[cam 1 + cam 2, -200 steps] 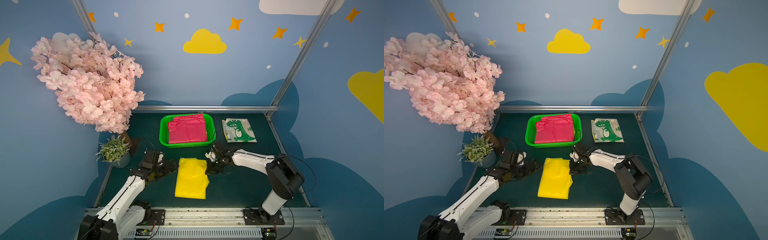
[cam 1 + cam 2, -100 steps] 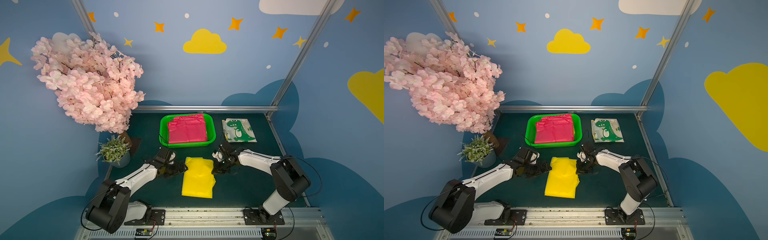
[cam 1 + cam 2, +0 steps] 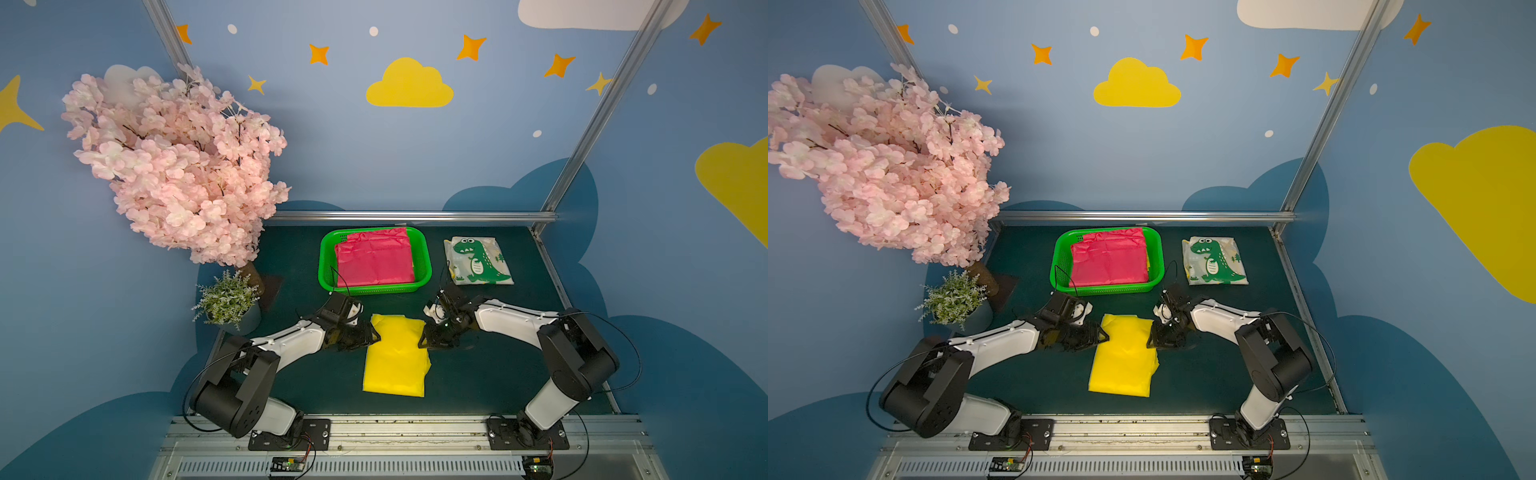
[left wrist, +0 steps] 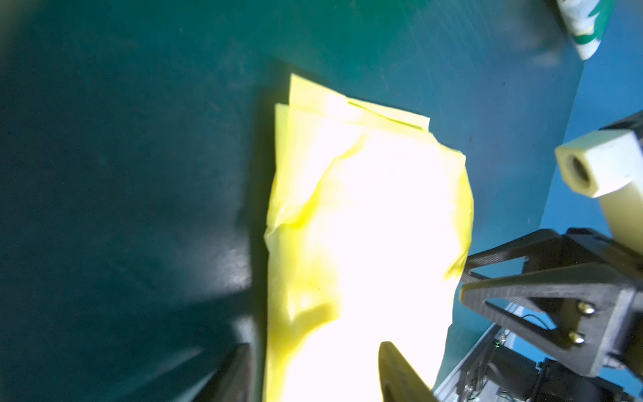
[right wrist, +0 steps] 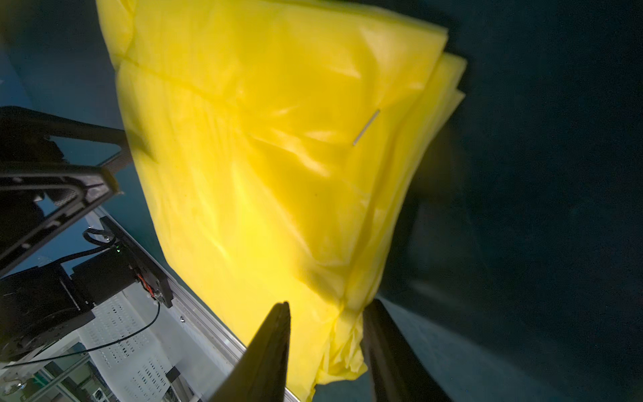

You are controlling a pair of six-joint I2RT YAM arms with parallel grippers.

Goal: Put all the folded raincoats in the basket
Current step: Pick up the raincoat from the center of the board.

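The yellow folded raincoat lies flat on the dark green table, just in front of the green basket. My left gripper is at its far left edge, jaws apart, one finger on each side of that edge. My right gripper is at the far right edge, open, with bunched yellow fabric between its fingers. The raincoat fills only part of both wrist views.
A pink folded raincoat lies in the basket. A dinosaur-print folded raincoat lies right of the basket. A small potted plant and a pink blossom tree stand at the left. An aluminium rail bounds the back.
The left arm reached right to the raincoat's left edge and its jaws narrowed. The right gripper, shut before, has opened at the right edge. The raincoat slid slightly right.
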